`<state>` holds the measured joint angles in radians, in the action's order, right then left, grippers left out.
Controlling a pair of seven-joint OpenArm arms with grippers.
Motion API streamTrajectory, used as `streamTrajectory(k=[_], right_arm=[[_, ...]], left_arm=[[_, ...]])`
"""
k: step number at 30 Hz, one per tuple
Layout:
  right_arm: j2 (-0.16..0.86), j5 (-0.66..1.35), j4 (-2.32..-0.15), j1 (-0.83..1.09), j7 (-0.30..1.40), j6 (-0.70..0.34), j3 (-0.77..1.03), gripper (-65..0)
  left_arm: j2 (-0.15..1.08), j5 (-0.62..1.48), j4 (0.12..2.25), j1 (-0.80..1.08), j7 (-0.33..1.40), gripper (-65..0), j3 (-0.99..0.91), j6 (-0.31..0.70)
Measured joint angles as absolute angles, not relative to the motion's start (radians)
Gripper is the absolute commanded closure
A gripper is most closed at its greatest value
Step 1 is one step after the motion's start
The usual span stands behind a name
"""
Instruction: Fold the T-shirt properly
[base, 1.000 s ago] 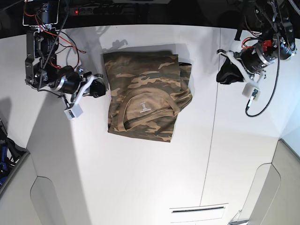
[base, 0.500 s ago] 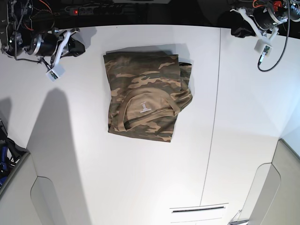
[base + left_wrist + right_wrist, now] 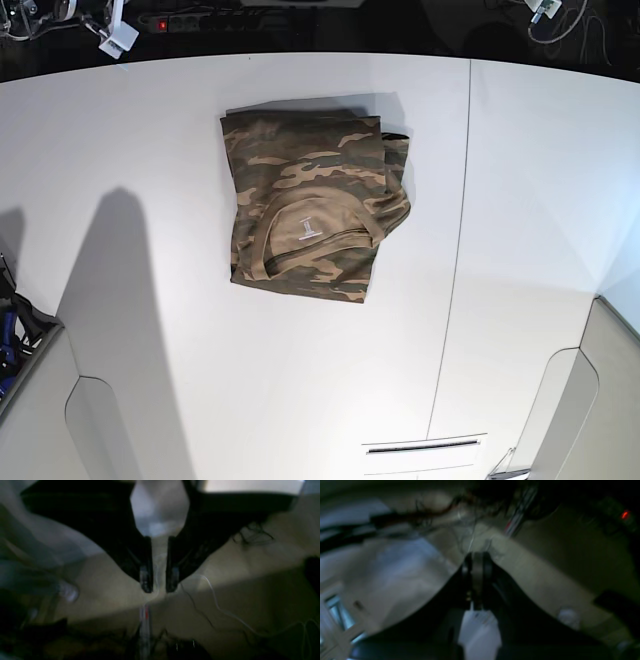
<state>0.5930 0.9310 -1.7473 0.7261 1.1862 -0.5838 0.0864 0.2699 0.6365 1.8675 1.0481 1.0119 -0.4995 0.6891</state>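
Observation:
The camouflage T-shirt lies folded into a rough rectangle on the white table, collar and pale neck label facing up. Neither gripper touches it. In the base view only small arm parts show at the far left corner and far right corner. My left gripper shows in the blurred left wrist view, its dark fingers nearly together and empty, over a dim floor with cables. My right gripper is likewise drawn together and empty. The shirt is out of both wrist views.
A power strip with a red light lies beyond the table's far edge. A seam runs down the table right of the shirt. Grey panels stand at the lower left and lower right.
Both arms have pulled back from beside the shirt to the far edge and almost out of the base view. The shirt has not moved.

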Motion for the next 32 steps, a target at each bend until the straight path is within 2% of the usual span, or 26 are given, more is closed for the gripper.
streamTrajectory(k=[5,9,13,17,23,32], right_arm=[[0.58,0.923,-1.71,0.813,1.182,-0.584,0.004,0.0],[0.564,0.813,-1.606,0.812,1.094,-0.575,-0.11,0.0],[0.564,0.645,-1.471,0.803,0.903,-0.565,-0.211,0.0],[0.522,0.489,-1.322,0.757,0.875,-0.562,-0.25,0.0],[0.461,0.477,-1.102,0.611,0.868,-0.538,-0.254,0.0],[0.392,0.476,-0.887,0.393,0.864,-0.535,-0.254,0.0]], left_arm=[[0.368,0.607,1.66,1.047,0.811,-12.3,-0.323,0.689],[0.387,0.511,1.492,1.01,0.636,-12.3,-0.205,0.688],[0.377,0.494,1.347,0.901,0.636,-12.3,-0.092,0.687],[0.346,0.49,1.234,0.806,0.63,-12.3,-0.039,0.686],[0.241,0.491,1.073,0.683,0.634,-12.3,-0.026,0.686],[0.205,0.442,0.867,0.528,0.63,-12.3,-0.027,0.685]])
